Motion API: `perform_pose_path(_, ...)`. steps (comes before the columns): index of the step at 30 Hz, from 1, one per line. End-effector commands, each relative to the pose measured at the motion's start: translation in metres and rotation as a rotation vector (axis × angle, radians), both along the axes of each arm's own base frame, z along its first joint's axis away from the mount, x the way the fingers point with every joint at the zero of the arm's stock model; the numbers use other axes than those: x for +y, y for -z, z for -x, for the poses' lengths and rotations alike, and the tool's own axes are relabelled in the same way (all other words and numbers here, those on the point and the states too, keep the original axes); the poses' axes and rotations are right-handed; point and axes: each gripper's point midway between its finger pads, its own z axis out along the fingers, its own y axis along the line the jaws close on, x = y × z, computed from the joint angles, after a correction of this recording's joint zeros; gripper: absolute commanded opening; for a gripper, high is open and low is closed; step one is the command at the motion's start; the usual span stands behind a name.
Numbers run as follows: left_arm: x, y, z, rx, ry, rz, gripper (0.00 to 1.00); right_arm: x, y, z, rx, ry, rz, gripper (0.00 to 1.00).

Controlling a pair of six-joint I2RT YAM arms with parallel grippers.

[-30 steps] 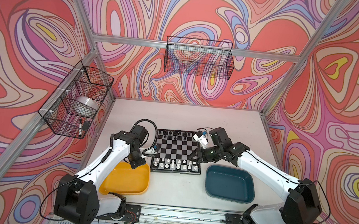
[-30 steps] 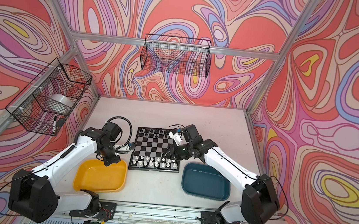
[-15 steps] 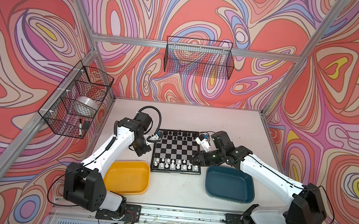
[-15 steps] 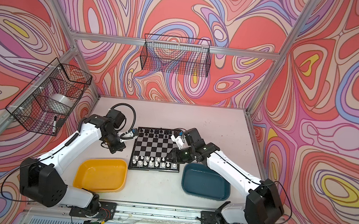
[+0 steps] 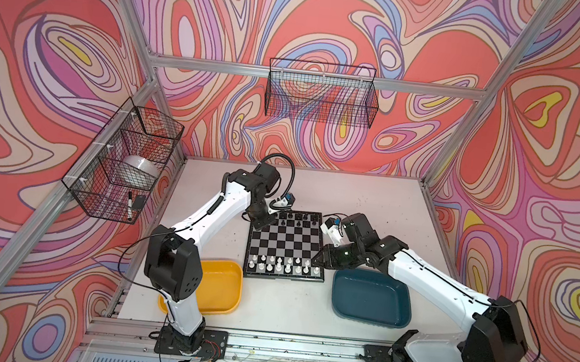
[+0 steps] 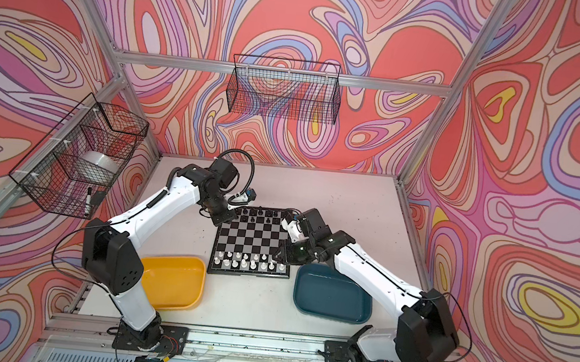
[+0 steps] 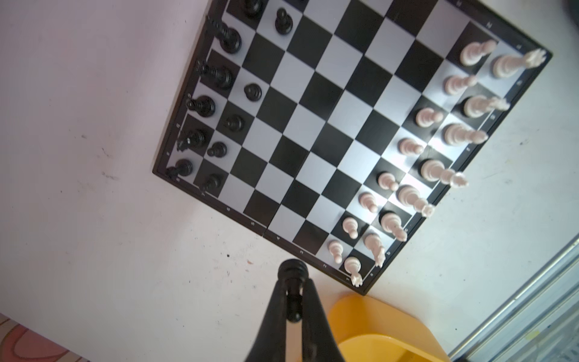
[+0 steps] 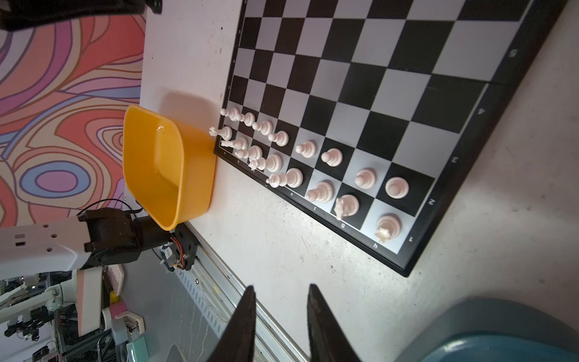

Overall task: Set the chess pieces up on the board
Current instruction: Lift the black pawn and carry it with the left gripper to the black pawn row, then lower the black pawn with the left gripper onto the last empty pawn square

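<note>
The board (image 5: 286,240) (image 6: 251,236) lies mid-table. White chess pieces (image 5: 279,264) (image 8: 332,156) fill its two near rows, and black ones (image 5: 299,220) (image 7: 203,106) stand along the far rows. My left gripper (image 5: 258,222) (image 7: 293,280) hangs beside the board's far left corner, just off its edge. It is shut on a black chess piece (image 7: 293,269), whose round base pokes out past the fingertips. My right gripper (image 5: 315,260) (image 8: 281,286) is open and empty, low over the table by the board's near right corner.
A yellow tray (image 5: 218,288) sits left of the board's near edge, and a teal tray (image 5: 371,300) sits to its right, close under my right arm. Wire baskets hang on the back wall (image 5: 321,97) and left wall (image 5: 124,168). A metal rail (image 5: 300,348) runs along the table's front.
My left arm has swung from the yellow tray's side to the board's far left corner, still holding the black piece. My right gripper has drawn back slightly toward the near right corner.
</note>
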Motion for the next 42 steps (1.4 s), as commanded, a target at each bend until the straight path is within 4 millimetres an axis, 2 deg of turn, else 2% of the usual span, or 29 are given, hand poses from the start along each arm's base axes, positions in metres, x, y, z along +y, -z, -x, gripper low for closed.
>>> perform_pose_path(1, -0.021, 0.003, -0.012, 0.015, 0.006, 0.031, 0.10, -0.006, -0.002, -0.006, -0.013, 0.053, 0.032, 0.28)
perform_pose_path(6, -0.045, 0.014, -0.036, -0.019, 0.030, 0.042, 0.10, -0.011, -0.001, -0.010, -0.014, 0.104, 0.053, 0.28)
perform_pose_path(15, -0.071, 0.041, -0.058, -0.010, 0.041, 0.071, 0.10, -0.022, -0.004, -0.010, -0.017, 0.162, 0.084, 0.28)
perform_pose_path(19, -0.076, 0.053, -0.063, 0.001, 0.039, 0.070, 0.10, -0.029, -0.003, -0.009, -0.017, 0.193, 0.098, 0.28)
perform_pose_path(32, -0.092, 0.075, -0.072, 0.001, 0.051, 0.066, 0.10, -0.034, -0.001, -0.004, -0.011, 0.214, 0.095, 0.28)
perform_pose_path(42, -0.087, 0.092, -0.075, -0.001, 0.054, 0.021, 0.10, -0.036, 0.004, -0.001, -0.003, 0.219, 0.095, 0.28)
